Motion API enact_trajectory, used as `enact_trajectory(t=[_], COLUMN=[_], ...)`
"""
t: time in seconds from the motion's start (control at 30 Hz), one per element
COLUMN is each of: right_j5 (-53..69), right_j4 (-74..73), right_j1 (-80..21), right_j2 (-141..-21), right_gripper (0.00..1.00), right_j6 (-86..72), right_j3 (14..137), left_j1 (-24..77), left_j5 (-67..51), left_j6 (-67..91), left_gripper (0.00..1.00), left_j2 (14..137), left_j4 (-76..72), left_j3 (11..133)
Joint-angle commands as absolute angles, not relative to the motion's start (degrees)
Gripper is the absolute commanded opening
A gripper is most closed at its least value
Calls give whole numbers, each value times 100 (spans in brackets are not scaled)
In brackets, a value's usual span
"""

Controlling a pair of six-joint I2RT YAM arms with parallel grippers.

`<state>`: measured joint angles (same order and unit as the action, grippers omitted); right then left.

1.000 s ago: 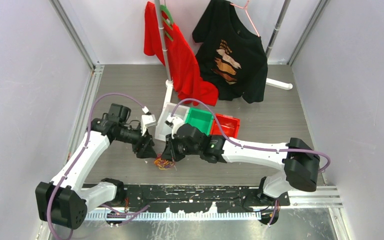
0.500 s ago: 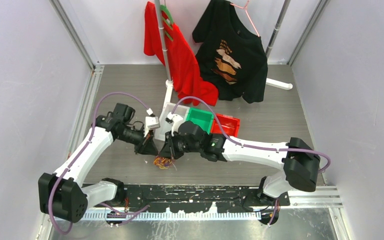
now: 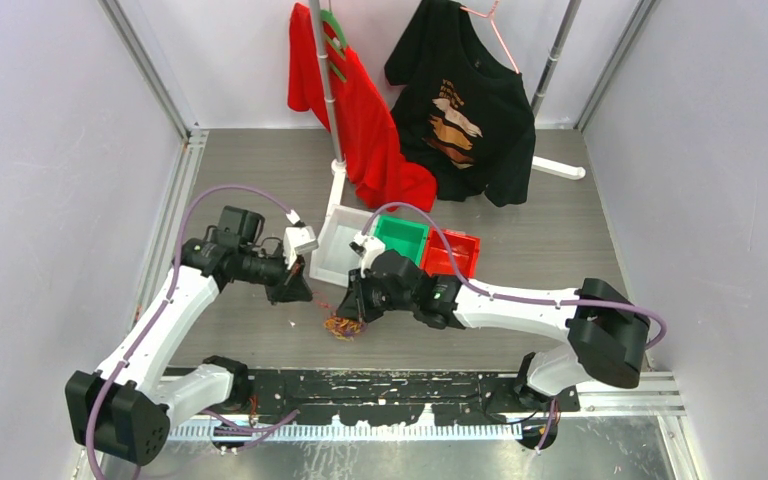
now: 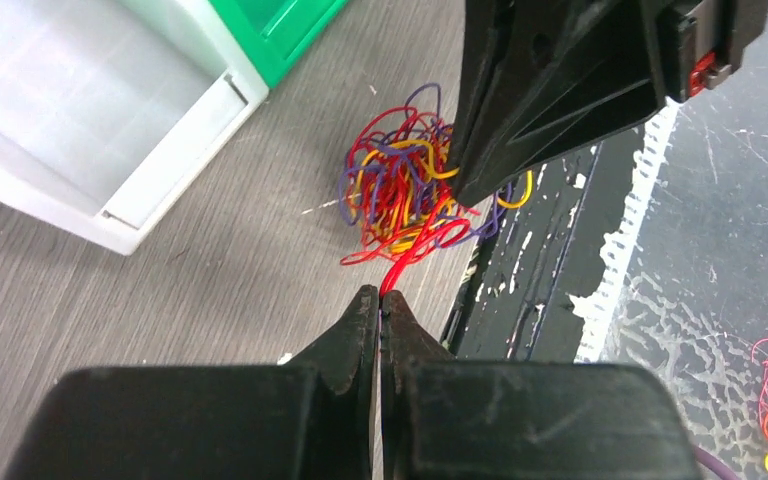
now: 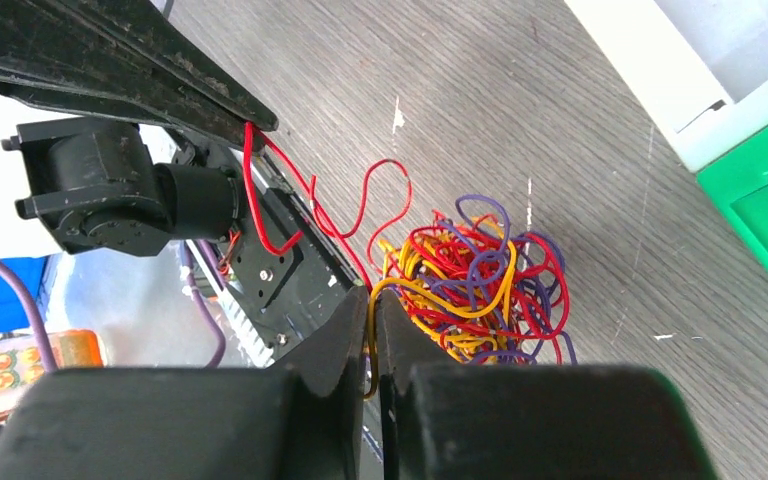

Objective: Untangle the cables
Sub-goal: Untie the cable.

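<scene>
Cables (image 3: 341, 325): tangled clump hanging above table (image 3: 560, 230), no clear long axis. One red strand (image 4: 396, 272) leads out leftward to left gripper (image 4: 381, 297), jaws clamped on it. Right gripper (image 5: 372, 300): jaws clamped on yellow strand (image 5: 415, 288) at clump's edge. White bin (image 3: 325, 270) and green bin (image 3: 400, 240) near, behind the clump. Shirt (image 3: 480, 90) print unreadable.

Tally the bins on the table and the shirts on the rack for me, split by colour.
White bin: 1
Green bin: 1
Red bin: 1
Red shirt: 1
Black shirt: 1
Total: 5
</scene>
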<state>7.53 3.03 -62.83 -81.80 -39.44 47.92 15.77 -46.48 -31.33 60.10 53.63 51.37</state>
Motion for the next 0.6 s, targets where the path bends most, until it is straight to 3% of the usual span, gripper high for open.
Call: enact_trajectory(t=[0.0, 0.27, 0.3, 0.37, 0.57], right_j5=[369, -193, -220, -314, -491], right_j4=[175, -21, -3, -28, 886], right_j1=[-6267, -6267, -6267, -6264, -6284], right_j2=[-7934, -7886, -7852, -7732, -7033], right_gripper=[13, 25, 29, 48, 61], right_j6=[-3836, -3796, -3788, -3744, -3389], right_j3=[4722, 4549, 4525, 4508, 4237], left_j1=[1573, 1567, 1571, 1566, 1569], left_j5=[-4074, -4037, -4076, -4108, -4318], left_j6=[-2403, -1888, -1836, -1702, -1160], left_gripper=[0, 0, 0, 0, 0], left_j2=[5920, 5741, 5698, 5615, 5505], left_j4=[4940, 5079, 5113, 5169, 5206], left_j3=[5357, 5693, 5728, 5813, 5975])
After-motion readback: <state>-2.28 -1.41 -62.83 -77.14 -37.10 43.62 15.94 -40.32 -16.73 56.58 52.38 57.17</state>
